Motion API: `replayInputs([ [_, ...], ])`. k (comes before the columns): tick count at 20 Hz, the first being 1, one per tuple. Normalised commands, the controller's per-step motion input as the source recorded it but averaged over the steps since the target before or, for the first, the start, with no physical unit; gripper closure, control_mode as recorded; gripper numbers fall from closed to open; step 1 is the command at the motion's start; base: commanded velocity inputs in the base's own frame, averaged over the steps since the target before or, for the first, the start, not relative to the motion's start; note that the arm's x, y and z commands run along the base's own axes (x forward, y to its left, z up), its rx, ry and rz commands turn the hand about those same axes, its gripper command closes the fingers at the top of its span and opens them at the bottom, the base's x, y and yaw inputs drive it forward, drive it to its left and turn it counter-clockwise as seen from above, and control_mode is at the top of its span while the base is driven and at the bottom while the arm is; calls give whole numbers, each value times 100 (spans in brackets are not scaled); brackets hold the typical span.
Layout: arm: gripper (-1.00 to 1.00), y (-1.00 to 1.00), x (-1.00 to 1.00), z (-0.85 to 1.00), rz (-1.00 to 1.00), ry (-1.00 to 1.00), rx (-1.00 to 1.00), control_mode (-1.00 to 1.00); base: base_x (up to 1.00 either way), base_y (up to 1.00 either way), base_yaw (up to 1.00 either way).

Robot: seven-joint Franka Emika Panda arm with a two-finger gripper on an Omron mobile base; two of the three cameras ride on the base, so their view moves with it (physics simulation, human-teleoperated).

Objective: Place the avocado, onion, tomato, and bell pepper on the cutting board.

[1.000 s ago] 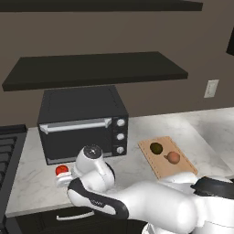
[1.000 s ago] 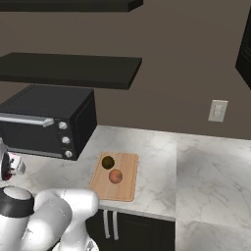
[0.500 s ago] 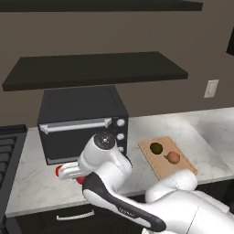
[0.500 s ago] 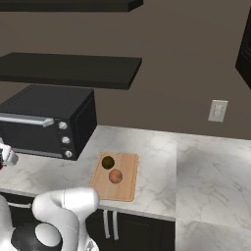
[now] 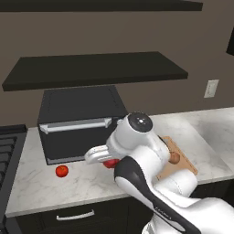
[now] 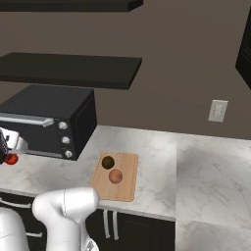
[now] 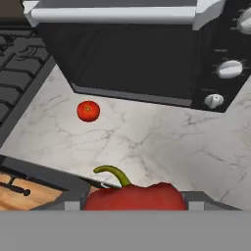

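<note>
Avocado (image 6: 108,162) and onion (image 6: 115,176) sit on the cutting board (image 6: 128,188); gripper (image 7: 135,198) closed around the bell pepper (image 7: 136,196), held above the counter (image 7: 162,147); tomato (image 5: 61,171) waits beside the toaster oven (image 5: 82,121) near the counter's stove end

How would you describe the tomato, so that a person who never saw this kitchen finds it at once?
Start at the black toaster oven on the marble counter. In front of its left corner, toward the stove, lies the tomato, alone on the counter. It is small, smooth, round and bright orange-red; the bell pepper is darker, with a green stem.
</note>
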Motion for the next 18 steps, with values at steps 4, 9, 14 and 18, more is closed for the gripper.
replayInputs([
  [4,100,-99,-13,51,0,-6,-1,-100,0,0,0],
  [9,100,-100,-12,11,0,-3,0,-100,0,0,0],
  [14,100,-99,0,0,0,0,0,-100,0,0,0],
  [18,100,-85,2,-1,0,0,0,-100,0,0,0],
])
